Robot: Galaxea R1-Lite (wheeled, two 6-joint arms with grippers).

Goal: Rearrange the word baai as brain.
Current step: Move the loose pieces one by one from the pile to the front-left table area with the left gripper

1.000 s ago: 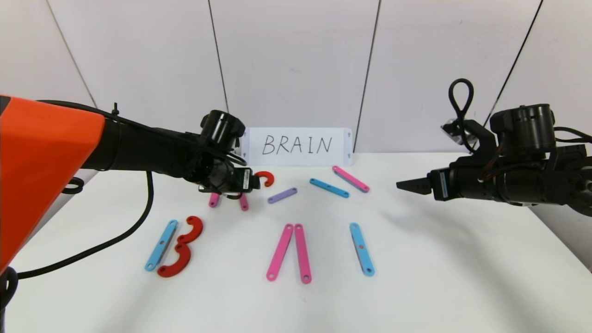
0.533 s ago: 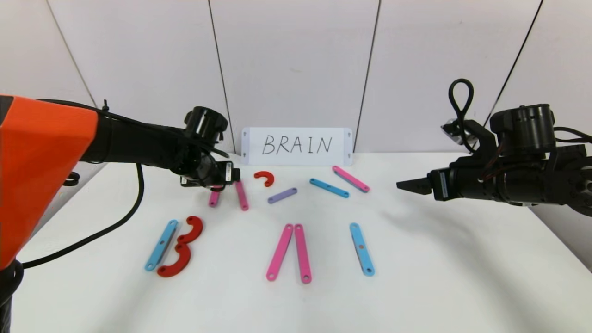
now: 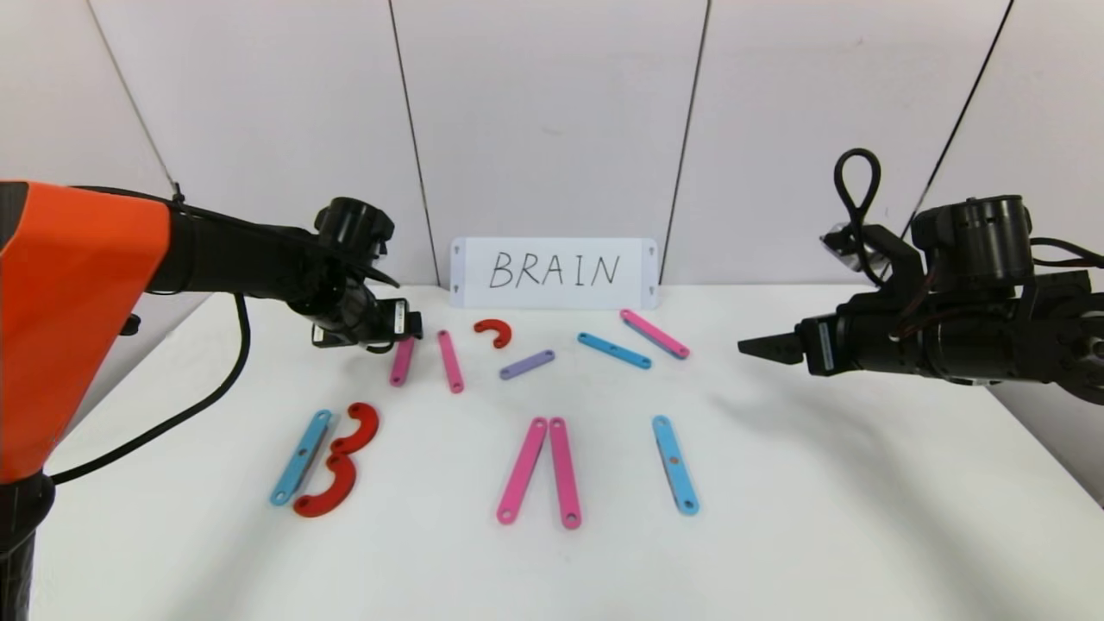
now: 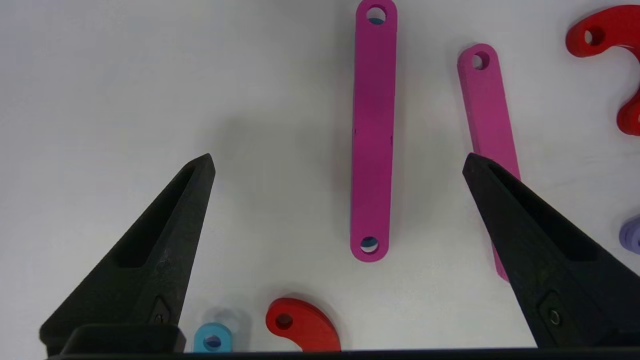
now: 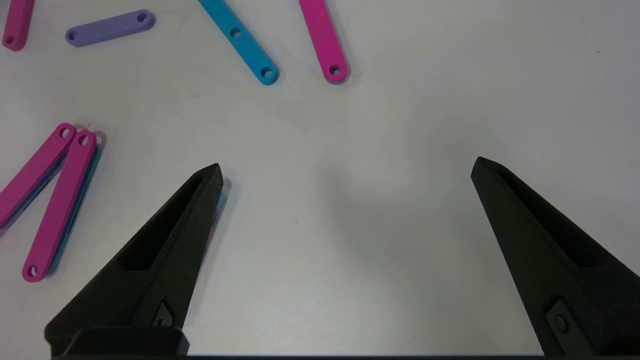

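Left gripper (image 3: pixel 412 325) hangs above the table (image 3: pixel 819 517) at the far left of the letter pieces, jaws spread wide and holding nothing. Compared with a second ago it has drawn back toward the robot's left; it then covered two short pink bars, of which only the right one now lies uncovered on the surface. The nearer pink bar (image 3: pixel 402 361) sits just beside the fingertips; the second pink bar (image 3: pixel 449 361) lies just past it. In the left wrist view one of these bars (image 4: pixel 372 131) lies flat between the spread fingers, touching neither.

Beyond the two bars from the left gripper lie a small red curve (image 3: pixel 494 332), then a purple bar (image 3: pixel 526 364), a blue bar (image 3: pixel 613 350) and a pink bar (image 3: pixel 655 334), all loose and apart. None of these has shifted.

Below the left gripper, toward the robot, the letter B stands formed: a blue bar (image 3: pixel 300 457) with two red curves (image 3: pixel 341 461) against it. Further along that row are a pink pair (image 3: pixel 542 470) meeting at the top, and a single blue bar (image 3: pixel 674 464). This row is unchanged.

Right gripper (image 3: pixel 763 348) is held above the table's right side, well apart from all pieces, jaws spread and empty, position unchanged.

The white card (image 3: pixel 553 272) reading BRAIN stands against the wall behind the pieces
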